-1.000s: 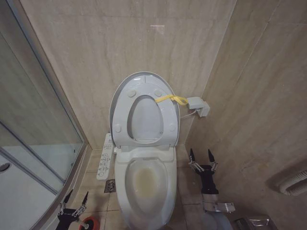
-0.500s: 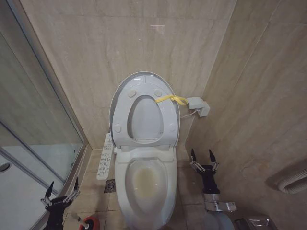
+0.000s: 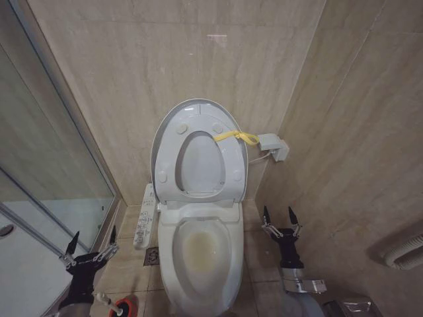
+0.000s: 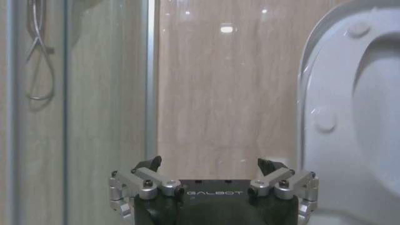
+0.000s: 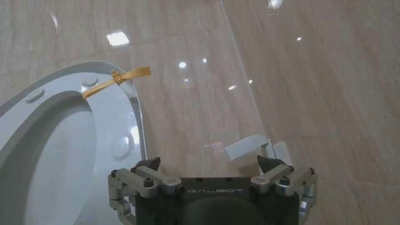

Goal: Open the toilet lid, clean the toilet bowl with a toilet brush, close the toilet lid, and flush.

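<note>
The word "GALBOT" stands in pale letters on the black body of the left gripper (image 4: 209, 171), between its two finger mounts. The same word stands on the black body of the right gripper (image 5: 209, 168). The button panel (image 3: 145, 220) at the side of the toilet bowl (image 3: 201, 264) carries small markings too small to read.

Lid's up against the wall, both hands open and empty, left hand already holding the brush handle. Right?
Not quite. The head view shows the left hand open and empty, above the toilet brush, whose handle sticks out of the red holder on the floor, ungrasped. The rest holds: the toilet lid stands raised against the wall, and the right hand is open and empty beside the toilet bowl.
</note>
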Robot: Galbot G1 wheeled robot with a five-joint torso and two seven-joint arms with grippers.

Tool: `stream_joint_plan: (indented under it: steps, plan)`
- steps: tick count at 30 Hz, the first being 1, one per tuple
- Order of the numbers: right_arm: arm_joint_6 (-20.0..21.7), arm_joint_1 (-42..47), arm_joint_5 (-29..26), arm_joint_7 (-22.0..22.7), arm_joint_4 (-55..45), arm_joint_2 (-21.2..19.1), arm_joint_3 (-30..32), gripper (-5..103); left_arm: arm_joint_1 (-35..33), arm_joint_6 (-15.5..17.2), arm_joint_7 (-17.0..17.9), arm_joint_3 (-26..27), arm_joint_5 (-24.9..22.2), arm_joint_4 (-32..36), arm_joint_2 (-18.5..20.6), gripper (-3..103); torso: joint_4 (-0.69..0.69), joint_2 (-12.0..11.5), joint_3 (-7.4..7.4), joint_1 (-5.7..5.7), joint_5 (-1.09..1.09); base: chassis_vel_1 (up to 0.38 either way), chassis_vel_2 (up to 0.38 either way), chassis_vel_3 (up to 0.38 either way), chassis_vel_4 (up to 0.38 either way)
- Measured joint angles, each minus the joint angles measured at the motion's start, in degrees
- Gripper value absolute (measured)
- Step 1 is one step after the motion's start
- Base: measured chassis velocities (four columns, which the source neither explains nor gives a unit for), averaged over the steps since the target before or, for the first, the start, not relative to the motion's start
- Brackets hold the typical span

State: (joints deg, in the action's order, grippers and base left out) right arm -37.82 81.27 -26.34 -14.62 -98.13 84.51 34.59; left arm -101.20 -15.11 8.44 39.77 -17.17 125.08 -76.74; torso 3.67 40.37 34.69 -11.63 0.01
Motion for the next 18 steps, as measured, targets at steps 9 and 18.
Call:
stream_joint_plan:
  steps: [9,18]
  plan:
    - [0.01,0.67,1.25,0.91,-0.54,0.03,-0.60,100,-0.07,-0.02,-0.62,-3.06,2.30,2.41,-3.93,100,0.00,0.00,0.00,0.00,0.00,0.000,0.000,0.000,0.000]
    - [0.33,-0.71,0.83,1.94,0.30,-1.52,-0.90,100,-0.54,-1.93,-1.61,-5.03,5.11,3.57,-6.82,100,0.00,0.00,0.00,0.00,0.00,0.000,0.000,0.000,0.000]
